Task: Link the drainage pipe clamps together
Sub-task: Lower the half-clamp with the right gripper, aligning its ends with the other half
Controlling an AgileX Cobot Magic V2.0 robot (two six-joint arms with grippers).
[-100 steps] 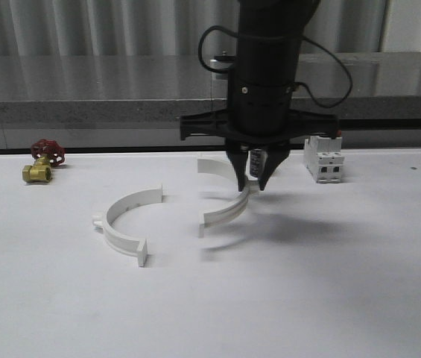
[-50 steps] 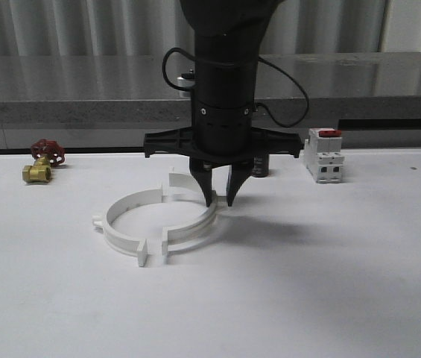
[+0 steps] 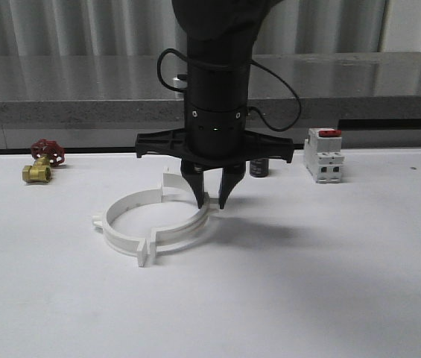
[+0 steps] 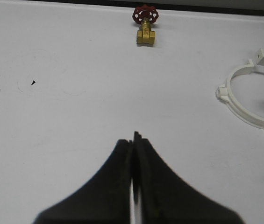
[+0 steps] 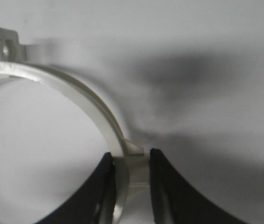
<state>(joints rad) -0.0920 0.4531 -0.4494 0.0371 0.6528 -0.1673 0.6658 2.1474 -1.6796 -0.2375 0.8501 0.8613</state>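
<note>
So the right gripper (image 3: pixel 211 200) is clamped on the right white plastic half-ring clamp (image 3: pixel 188 227), black fingers (image 5: pixel 104 186) pinching the band on both sides. That half sits on the white table (image 3: pixel 329 283) with its end tabs up against the tabs of the left white plastic half-ring clamp (image 3: pixel 124 216), making one wide flat ring near the middle. The left gripper (image 4: pixel 132 144) has its tips pressed together, holding nothing, over bare table. Brass valve with red handwheel (image 3: pixel 42 162) far left, white boxy red-topped breaker (image 3: pixel 324 155) back right
</note>
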